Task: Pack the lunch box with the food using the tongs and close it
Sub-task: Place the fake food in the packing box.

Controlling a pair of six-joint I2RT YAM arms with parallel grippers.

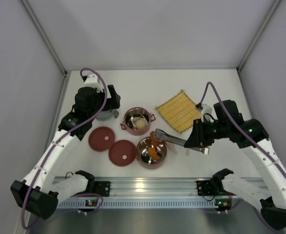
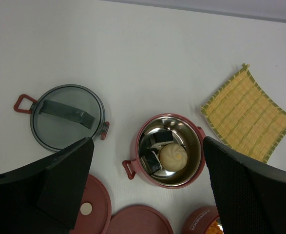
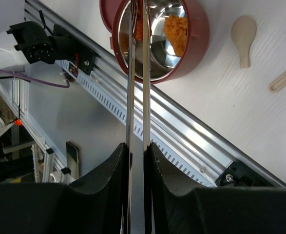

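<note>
Close up, my right gripper (image 3: 138, 146) has its fingers near together, squeezing the tongs (image 3: 137, 87) by their back end. At the tips an orange slab (image 3: 139, 27) looks pinched over the near bowl (image 3: 202, 36), where another orange piece (image 3: 176, 30) lies. If the squeeze gets weak, I think the slab can fall into the bowl. The long tongs can also bump the rim and push the bowl. Over there my left gripper (image 2: 145, 146) is wide open and holds nothing. It hangs beside the far bowl (image 2: 169, 117), which has two black rolls (image 2: 161, 138) and a pale round piece (image 2: 173, 157) inside. Both maroon lids (image 1: 102, 138) lie off, beside the bowls.
</note>
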